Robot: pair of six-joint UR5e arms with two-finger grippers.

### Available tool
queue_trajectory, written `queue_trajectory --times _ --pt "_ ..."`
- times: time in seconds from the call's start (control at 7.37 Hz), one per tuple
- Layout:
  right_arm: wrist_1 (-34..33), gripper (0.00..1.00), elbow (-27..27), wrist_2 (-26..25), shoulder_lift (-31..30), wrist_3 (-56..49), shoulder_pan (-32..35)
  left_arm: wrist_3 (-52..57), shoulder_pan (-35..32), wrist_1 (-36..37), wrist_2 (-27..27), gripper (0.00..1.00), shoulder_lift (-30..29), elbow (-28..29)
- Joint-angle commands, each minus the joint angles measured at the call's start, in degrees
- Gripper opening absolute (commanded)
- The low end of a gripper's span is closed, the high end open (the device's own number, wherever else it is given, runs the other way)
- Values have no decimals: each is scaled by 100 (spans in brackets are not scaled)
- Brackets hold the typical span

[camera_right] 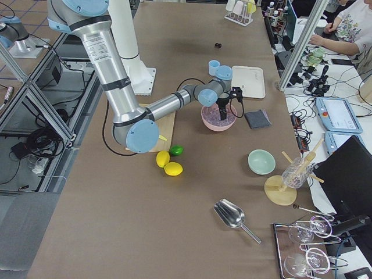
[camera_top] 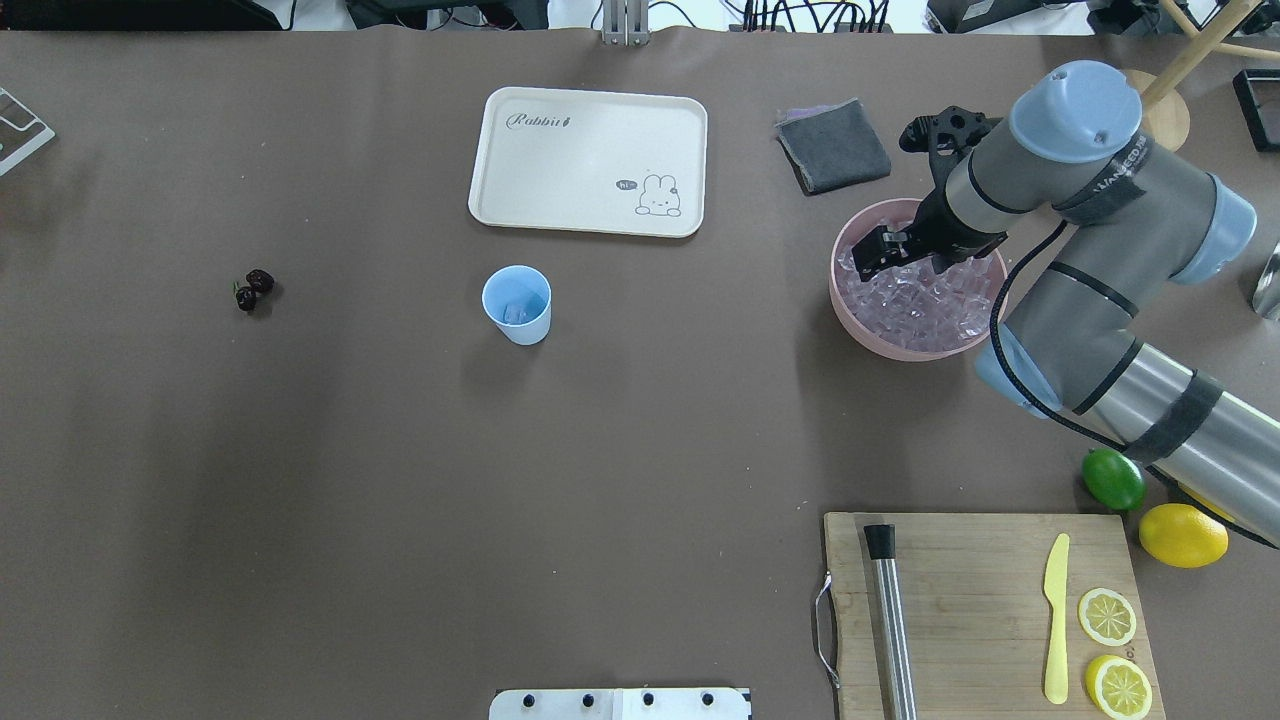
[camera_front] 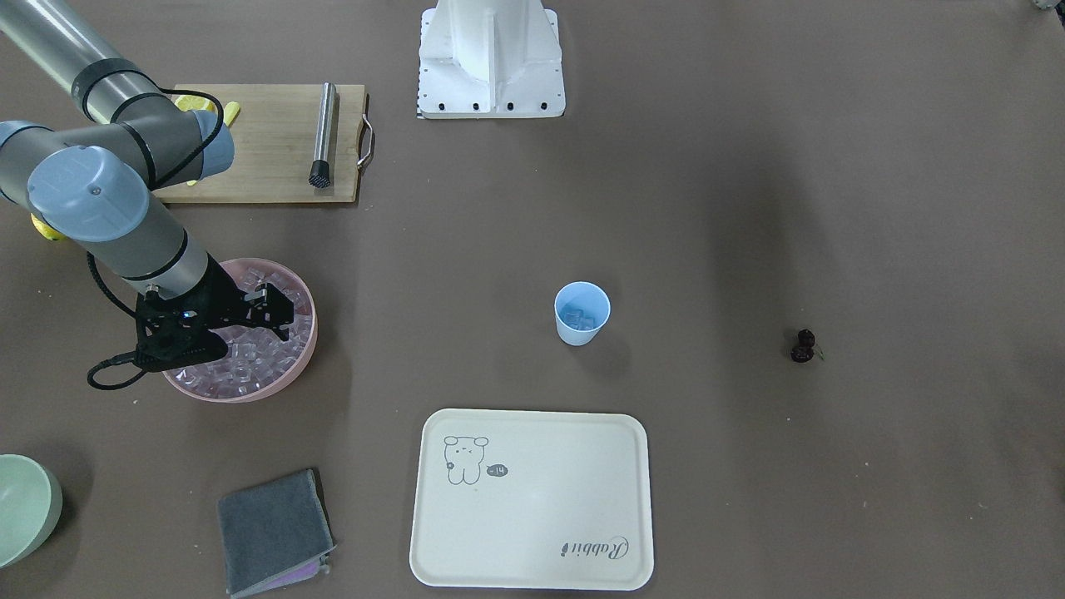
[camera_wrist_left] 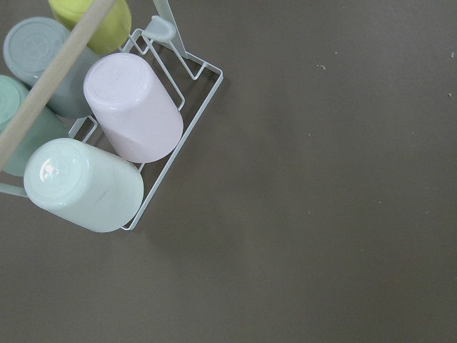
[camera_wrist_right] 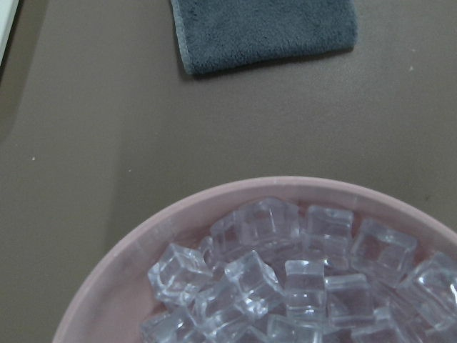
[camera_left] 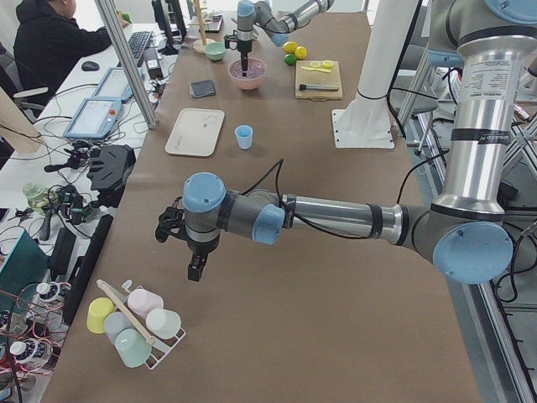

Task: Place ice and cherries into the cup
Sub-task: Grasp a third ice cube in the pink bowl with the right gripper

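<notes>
While the cup (camera_top: 517, 305) stands upright, mouth up, the right gripper (camera_top: 866, 255) hangs wide open over ice (camera_top: 920, 305).

Robotics lab, not a kitchen. Industrial robot arm (camera_left: 336, 214) on a white pedestal (camera_front: 491, 58) at a long brown-covered counter (camera_top: 400, 500). Aluminium frame posts (camera_left: 126, 59), tablets (camera_left: 94, 117) and loose cables (camera_right: 35, 142) around it. Person (camera_left: 50, 42) at a keyboard (camera_left: 134, 44) alongside.
</notes>
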Motion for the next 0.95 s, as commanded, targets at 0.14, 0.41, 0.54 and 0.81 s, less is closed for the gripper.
queue_trajectory --times 0.14,0.41,0.54,0.81 --pt "-3 73 -27 -267 3 -14 -170 4 5 0 0 98 5 22" --pt "-3 49 16 -258 3 -23 -170 4 -4 0 0 98 14 14" --pt "-3 39 25 -258 -6 -23 -161 4 4 0 0 98 14 13" --pt "-3 32 52 -267 -6 -23 -161 4 5 -43 0 98 49 5"
